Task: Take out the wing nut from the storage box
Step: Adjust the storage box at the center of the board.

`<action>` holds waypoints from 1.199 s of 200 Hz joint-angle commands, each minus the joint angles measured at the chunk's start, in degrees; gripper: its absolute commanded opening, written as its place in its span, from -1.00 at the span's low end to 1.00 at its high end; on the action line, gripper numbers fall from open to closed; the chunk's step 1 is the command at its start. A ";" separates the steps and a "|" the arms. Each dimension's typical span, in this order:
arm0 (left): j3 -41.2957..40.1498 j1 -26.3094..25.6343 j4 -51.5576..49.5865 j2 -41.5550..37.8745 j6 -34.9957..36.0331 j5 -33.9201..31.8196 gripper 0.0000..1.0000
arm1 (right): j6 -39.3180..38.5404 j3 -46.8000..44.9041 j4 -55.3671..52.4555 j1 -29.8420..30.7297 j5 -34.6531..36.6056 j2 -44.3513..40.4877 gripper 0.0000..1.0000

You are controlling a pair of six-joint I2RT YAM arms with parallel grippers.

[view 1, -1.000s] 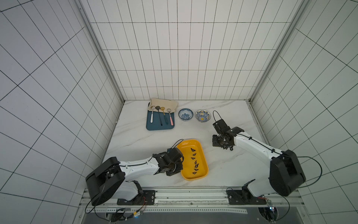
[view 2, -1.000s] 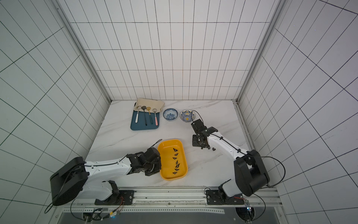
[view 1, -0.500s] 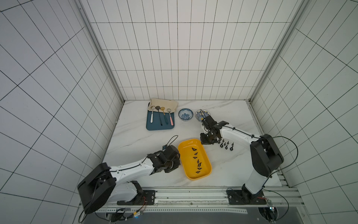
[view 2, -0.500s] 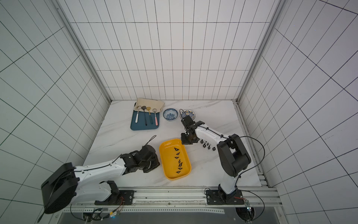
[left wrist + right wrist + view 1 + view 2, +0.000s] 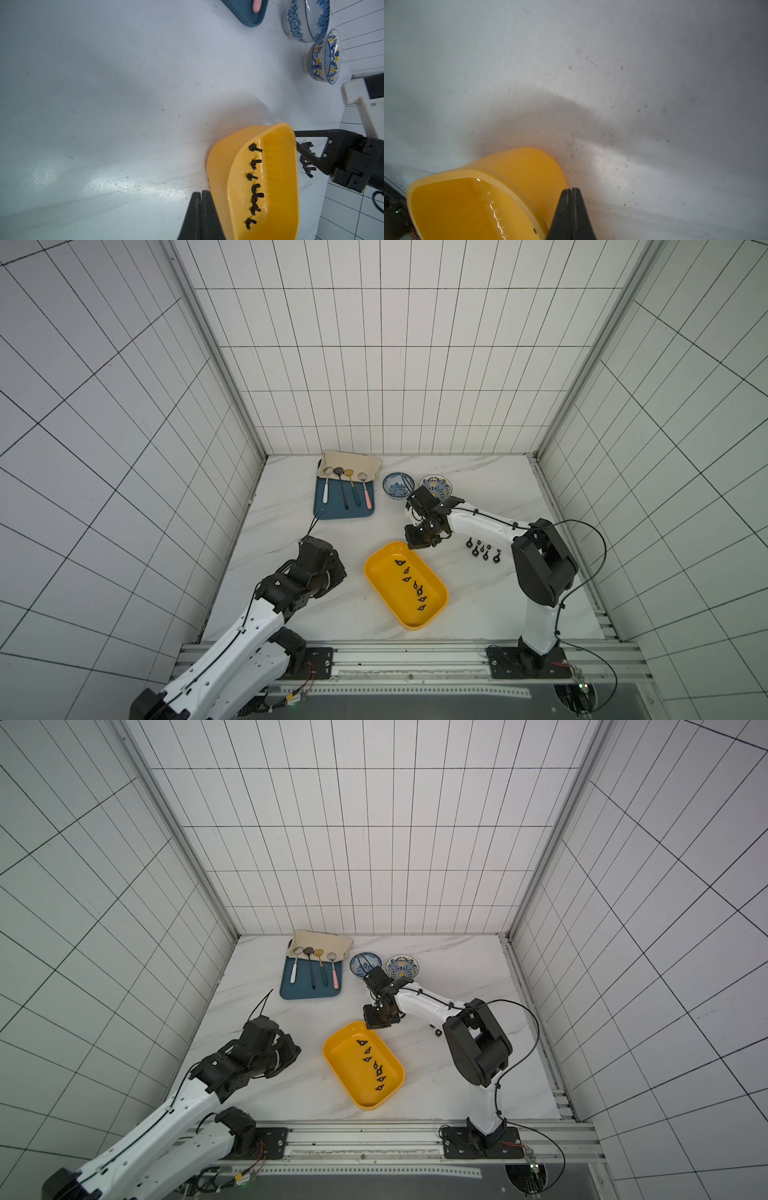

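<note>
On marbled tabletop (image 5: pixel 478 614): glossy yellow storage box (image 5: pixel 386 580), black wing nuts (image 5: pixel 257 194) inside; left fingers (image 5: pixel 209 218), right fingers (image 5: pixel 581 220) together.

Four spoons (image 5: pixel 345 494) lie on a dark-blue tray (image 5: pixel 345 514) beside two patterned bowls (image 5: pixel 398 486), which stand slightly apart.

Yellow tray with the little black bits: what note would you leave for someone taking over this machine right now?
Left gripper: shut, empty, beside the storage box.
Right gripper: shut, empty, beside the box's far end.
Done: a cluster of wing nuts lies on the table by the right arm.
To do: a row of wing nuts, about seven, sits in the box; none is gripped.
</note>
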 commanded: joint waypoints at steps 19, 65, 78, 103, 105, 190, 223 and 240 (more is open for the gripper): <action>3.84 2.24 3.24 5.43 4.70 2.48 -1.00 | -2.56 3.14 -0.71 1.24 1.68 -2.81 -1.00; 9.99 8.24 9.54 12.51 7.67 6.58 -1.00 | -1.35 -5.87 -4.71 3.88 10.70 -16.84 -1.00; 12.30 8.76 11.64 16.19 8.18 7.94 -1.00 | 0.87 -9.54 -5.38 7.65 11.13 -21.04 -1.00; 19.17 9.09 14.31 25.20 10.38 13.95 -1.00 | 7.21 -14.36 -5.09 18.35 11.49 -24.90 -1.00; 19.95 9.03 14.30 26.23 10.53 14.39 -1.00 | 7.69 -14.46 -5.04 19.21 11.49 -24.88 -1.00; 36.61 8.97 20.88 49.93 13.89 27.35 -1.00 | 12.41 -10.83 -8.35 37.18 20.66 -12.46 -1.00; 38.78 7.37 22.56 54.38 14.31 31.02 -1.00 | 13.85 -12.91 -8.27 37.52 22.27 -13.58 -1.00; 40.26 6.33 20.46 55.51 15.05 29.89 -1.00 | 13.79 -13.04 -9.01 37.44 25.00 -15.18 -1.00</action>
